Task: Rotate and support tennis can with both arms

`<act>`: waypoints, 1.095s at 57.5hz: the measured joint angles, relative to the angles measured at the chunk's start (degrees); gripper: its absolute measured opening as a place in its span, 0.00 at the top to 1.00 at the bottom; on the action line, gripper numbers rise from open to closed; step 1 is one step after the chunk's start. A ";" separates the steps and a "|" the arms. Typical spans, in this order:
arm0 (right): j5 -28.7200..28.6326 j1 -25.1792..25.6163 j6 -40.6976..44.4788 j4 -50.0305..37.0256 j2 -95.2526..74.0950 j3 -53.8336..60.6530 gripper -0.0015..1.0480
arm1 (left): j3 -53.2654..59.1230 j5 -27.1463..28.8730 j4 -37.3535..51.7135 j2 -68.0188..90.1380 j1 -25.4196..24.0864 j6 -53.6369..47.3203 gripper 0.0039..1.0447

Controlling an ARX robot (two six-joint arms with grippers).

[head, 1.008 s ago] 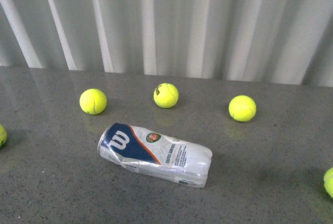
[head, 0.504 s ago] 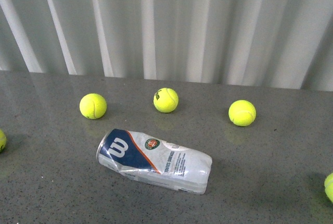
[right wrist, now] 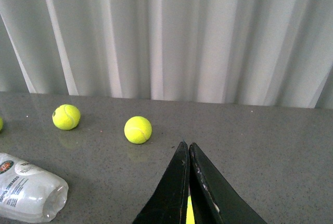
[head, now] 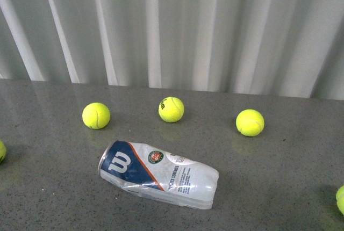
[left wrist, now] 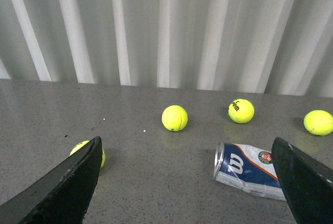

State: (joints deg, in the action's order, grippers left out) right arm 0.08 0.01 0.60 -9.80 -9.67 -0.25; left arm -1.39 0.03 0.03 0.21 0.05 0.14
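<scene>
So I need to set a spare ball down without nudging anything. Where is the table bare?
Barest: the table between the tennis can and the right-edge ball, and the front-left stretch between the can and the left-edge ball. Crowded: the row of three balls just behind the can.

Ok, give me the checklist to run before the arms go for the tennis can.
1. The tennis can lies on its side on the table: ok.
2. The left pincer is open: ok.
3. The right pincer is open: not ok, it is shut.
4. Both pincers are at the can: not ok, both are apart from it.
5. The three balls behind the can do not touch it: ok.
6. The can is capped: cannot tell.
</scene>
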 joint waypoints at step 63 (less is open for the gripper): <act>-0.07 -0.04 -0.04 9.73 9.44 -0.02 0.07 | -26.51 -15.19 16.37 61.37 -2.91 -0.55 0.06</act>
State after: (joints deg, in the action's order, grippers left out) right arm 0.01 -0.03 0.56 -0.08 -0.23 -0.27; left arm -27.90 -15.16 16.40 61.58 -2.85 -0.40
